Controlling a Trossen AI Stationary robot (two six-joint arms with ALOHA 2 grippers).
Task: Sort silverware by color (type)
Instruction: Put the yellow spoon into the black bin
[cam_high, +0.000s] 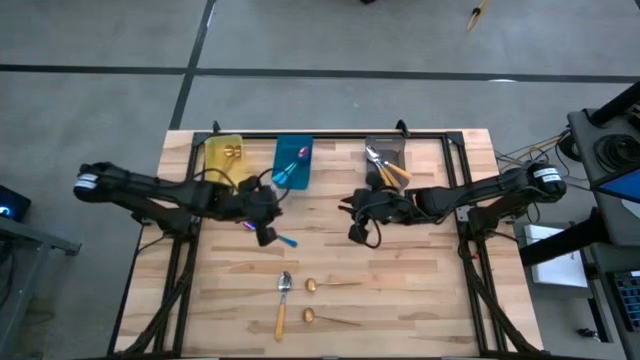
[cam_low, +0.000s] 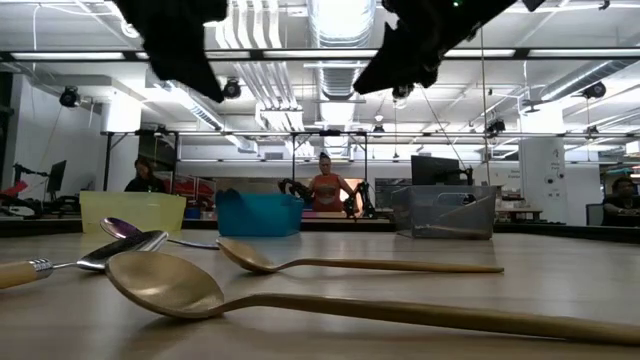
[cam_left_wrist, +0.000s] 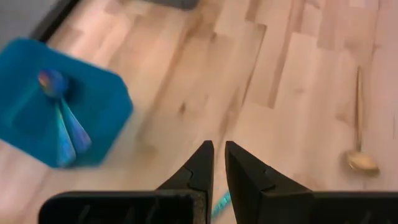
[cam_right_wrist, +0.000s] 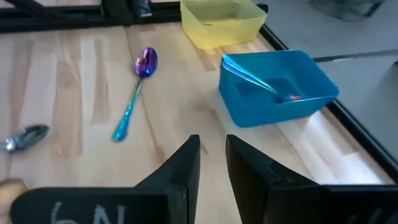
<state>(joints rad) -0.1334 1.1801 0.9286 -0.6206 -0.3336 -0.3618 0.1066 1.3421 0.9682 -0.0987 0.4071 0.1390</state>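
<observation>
Pale handwritten marks, reading roughly as "6N" or "GN", chalked across the dark body of the right gripper (cam_right_wrist: 212, 163) in its own wrist view, just behind the two fingers; partly cut off at the frame's edge and not fully legible. No other readable text, label, brand, number or sign anywhere else around that gripper.

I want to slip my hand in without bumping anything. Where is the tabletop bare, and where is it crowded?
Bare: the front left corner, left of the orange-handled spoon, and the front right, right of the two gold spoons. Crowded: the back edge, with the yellow bin, blue bin and grey bin, and mid-table, where the left pincer and right pincer hang.
</observation>
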